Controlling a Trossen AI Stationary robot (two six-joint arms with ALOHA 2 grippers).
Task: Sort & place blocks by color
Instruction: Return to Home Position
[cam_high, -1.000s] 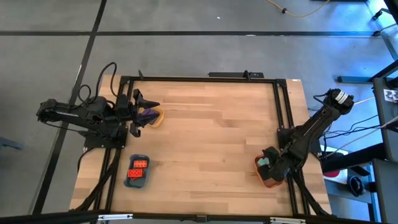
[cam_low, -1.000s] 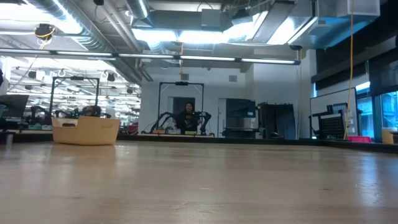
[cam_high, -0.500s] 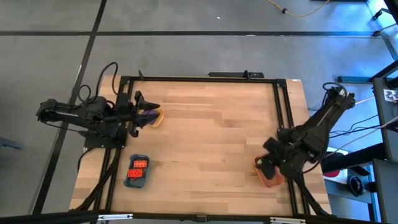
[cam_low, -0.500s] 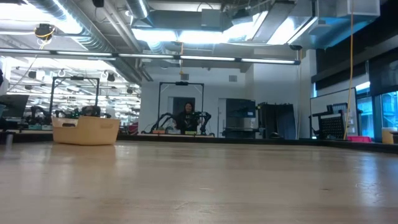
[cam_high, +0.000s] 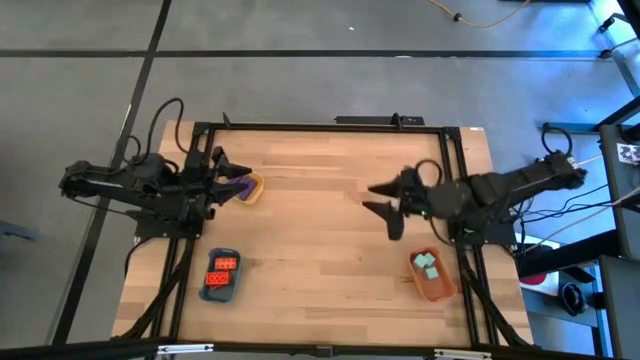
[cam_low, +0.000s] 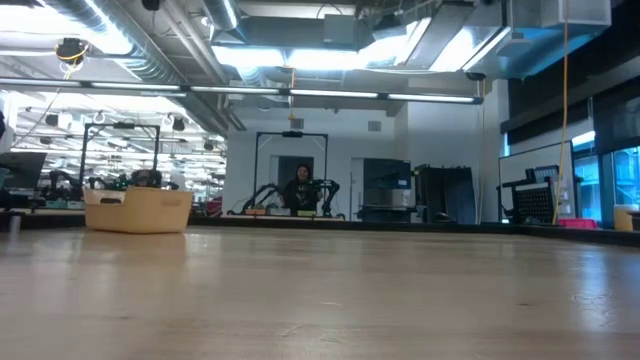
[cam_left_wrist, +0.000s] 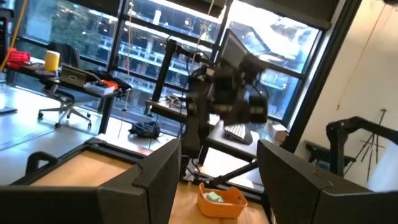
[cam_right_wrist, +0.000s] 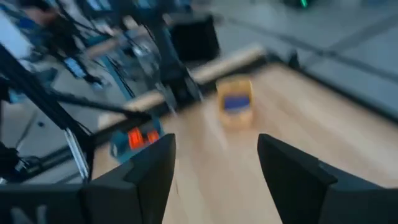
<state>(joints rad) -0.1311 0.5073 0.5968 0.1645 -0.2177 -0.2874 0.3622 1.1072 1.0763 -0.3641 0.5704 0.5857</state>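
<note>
Now, right tool (cam_high: 381, 208): held over bare wood right of the worktop's middle, pointing toward the left arm; its two fingers are spread wide with nothing between them, as the right wrist view also shows (cam_right_wrist: 214, 180).
Right arm: reaches in from the right edge of the worktop (cam_high: 330, 230), lying roughly level across it.
Orange tray (cam_high: 438, 290): near the right front corner, just beside the right arm and clear of the tool.
Mint-teal blocks (cam_high: 428, 264): lying inside the orange tray, close together; the left wrist view shows one in that tray too (cam_left_wrist: 214, 196).
Left tool (cam_high: 224, 178): at the left side of the worktop, over the near edge of the yellow tray (cam_high: 257, 189); fingers apart and empty, with a clear gap between them in the left wrist view (cam_left_wrist: 217, 180). Whether it touches the tray I cannot tell.
Purple blocks (cam_high: 238, 184): inside the yellow tray, partly covered by the left tool from above; the right wrist view shows them as a dark patch in that tray (cam_right_wrist: 234, 102).
Blue tray (cam_high: 217, 293): near the left front of the worktop, well apart from both tools.
Orange-red blocks (cam_high: 222, 268): inside the blue tray, side by side and studs up.
Low view: only bare wood in front; at the left, the yellow tray on the worktop; beyond the worktop, a person (cam_low: 300, 188) far back in the room.
</note>
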